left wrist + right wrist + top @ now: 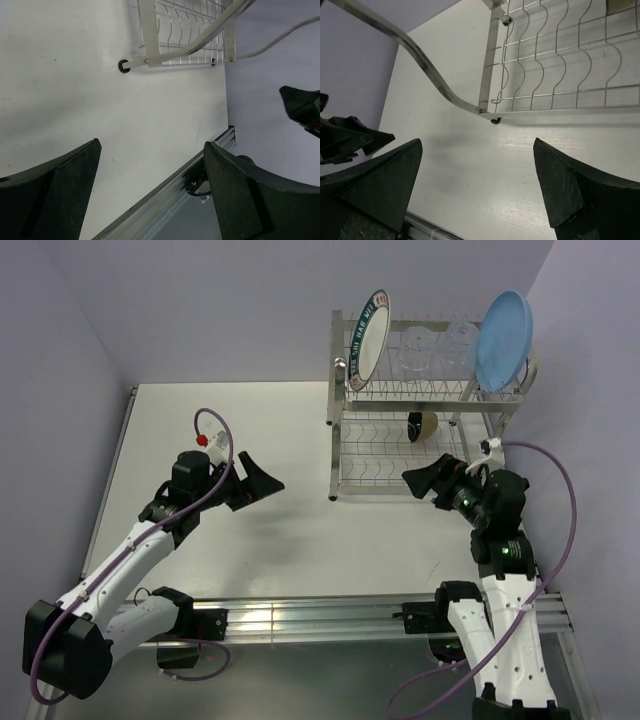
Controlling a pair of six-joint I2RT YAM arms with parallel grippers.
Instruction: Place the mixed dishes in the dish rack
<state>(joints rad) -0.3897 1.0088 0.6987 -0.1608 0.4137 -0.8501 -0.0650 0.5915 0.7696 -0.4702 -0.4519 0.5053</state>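
The silver wire dish rack (pixel 345 435) stands at the back right of the table. The white plate with the teal lettered rim (pixel 368 338) stands upright at the left of its top tier. Two clear glasses (pixel 437 350) sit in the middle of that tier, and the light-blue plate (pixel 502 340) stands at its right end. The small black bowl (pixel 422 424) lies on the lower tier. My left gripper (pixel 262 483) is open and empty over the table, left of the rack. My right gripper (pixel 420 483) is open and empty in front of the lower tier (pixel 555 65).
The white table (pixel 280 530) ends in an aluminium rail (pixel 300 618) at the near edge. Lilac walls close in behind and on the right. The rack's foot (pixel 123 66) and front frame show in the left wrist view, and the foot (pixel 495 120) also shows in the right wrist view.
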